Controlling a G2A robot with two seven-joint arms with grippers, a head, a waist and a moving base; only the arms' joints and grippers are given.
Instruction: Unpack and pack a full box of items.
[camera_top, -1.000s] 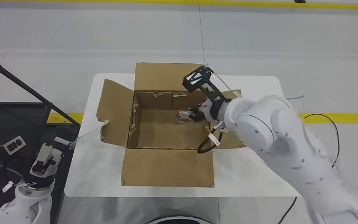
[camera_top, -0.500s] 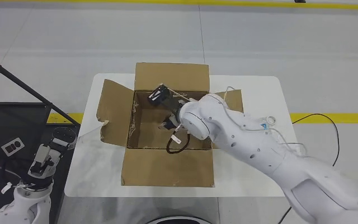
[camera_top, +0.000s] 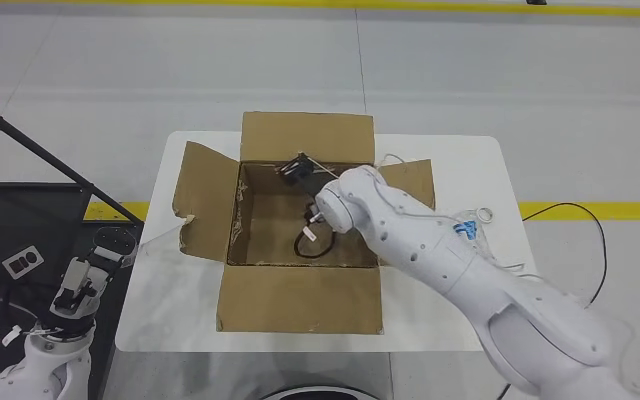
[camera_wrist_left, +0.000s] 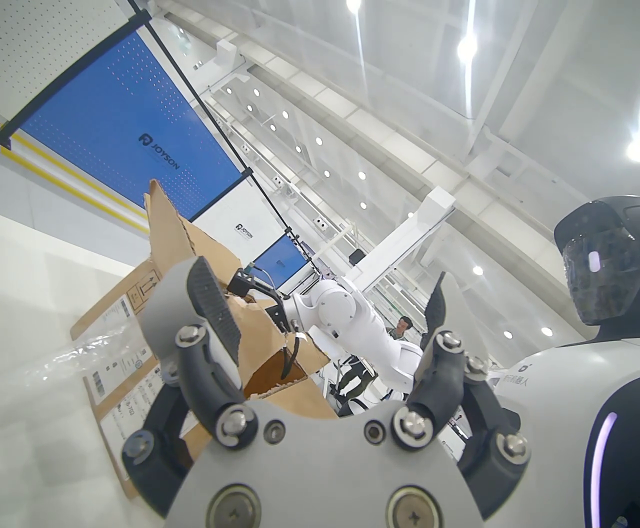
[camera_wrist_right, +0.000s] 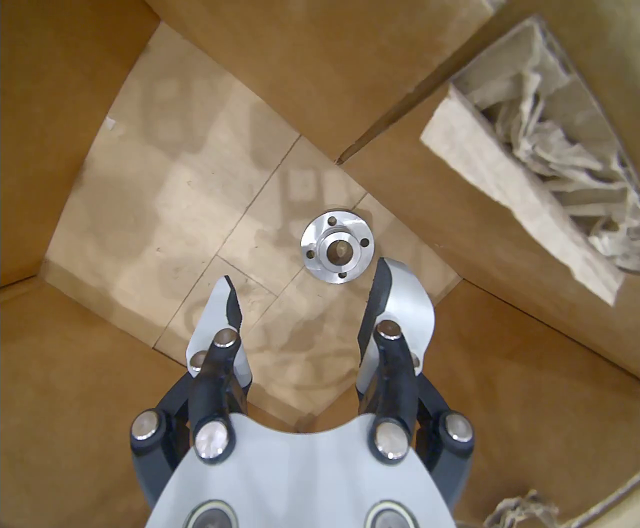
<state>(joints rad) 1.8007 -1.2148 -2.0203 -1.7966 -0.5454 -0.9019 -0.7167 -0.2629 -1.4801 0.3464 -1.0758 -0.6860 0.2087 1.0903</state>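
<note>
Cardboard box (camera_top: 300, 300) now has the right gripper (camera_wrist_right: 305, 271) swung over its metal flange (camera_wrist_right: 337, 246), fingers (camera_wrist_right: 400, 300) released, empty.

Right gripper (camera_wrist_right: 305, 272) and left gripper (camera_wrist_left: 321, 272) both hold fingers apart.

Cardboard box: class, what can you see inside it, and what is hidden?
A round metal flange lies on the floor of the box, below the open right claw. The patch of floor behind the claw's body is covered, so anything there cannot be seen.
</note>
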